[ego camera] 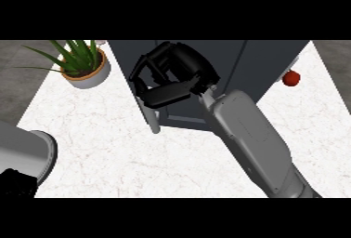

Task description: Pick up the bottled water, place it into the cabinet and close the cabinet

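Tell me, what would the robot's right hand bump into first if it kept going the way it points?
Probably the dark grey cabinet: the black right hand points up and left at its front, beside the pale handle. Depth is unclear.

potted plant (83,62) at counter's (137,153) corner, red fruit (292,78)

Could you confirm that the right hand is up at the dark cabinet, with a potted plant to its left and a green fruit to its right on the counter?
Not quite: the fruit is red, not green, as the head view shows. The rest holds: the right hand is up at the dark cabinet, with the potted plant to its left on the counter.
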Available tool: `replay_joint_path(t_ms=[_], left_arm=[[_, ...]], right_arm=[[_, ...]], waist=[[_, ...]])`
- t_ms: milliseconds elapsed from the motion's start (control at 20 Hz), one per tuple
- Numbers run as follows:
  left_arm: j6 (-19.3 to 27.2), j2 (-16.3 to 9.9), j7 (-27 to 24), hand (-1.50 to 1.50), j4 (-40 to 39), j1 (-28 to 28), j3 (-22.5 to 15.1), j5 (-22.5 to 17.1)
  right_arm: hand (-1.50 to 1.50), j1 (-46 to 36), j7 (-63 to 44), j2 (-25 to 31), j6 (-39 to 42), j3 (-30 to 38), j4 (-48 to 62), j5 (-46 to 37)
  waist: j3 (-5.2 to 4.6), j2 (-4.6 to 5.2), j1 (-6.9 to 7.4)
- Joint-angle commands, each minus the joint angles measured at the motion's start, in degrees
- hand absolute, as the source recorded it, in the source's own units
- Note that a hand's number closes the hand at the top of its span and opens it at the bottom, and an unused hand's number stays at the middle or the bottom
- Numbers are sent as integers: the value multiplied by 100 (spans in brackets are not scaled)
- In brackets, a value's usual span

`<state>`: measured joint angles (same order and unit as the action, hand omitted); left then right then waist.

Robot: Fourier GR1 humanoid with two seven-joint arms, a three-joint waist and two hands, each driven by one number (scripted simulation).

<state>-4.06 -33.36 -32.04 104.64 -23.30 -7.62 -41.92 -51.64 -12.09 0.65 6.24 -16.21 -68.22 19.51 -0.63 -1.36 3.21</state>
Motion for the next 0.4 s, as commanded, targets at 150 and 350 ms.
replay_joint_path(t_ms=[150, 350], left_arm=[[102, 61, 86, 150, 133, 106, -45, 72], [51, 15, 154, 150, 8, 141, 38, 7]], right_arm=[[150, -65, 510, 667, 39, 657, 1155, -190], [150, -276, 558, 719, 91, 770, 1235, -152]], waist=[[64, 261, -90], [57, 243, -114]])
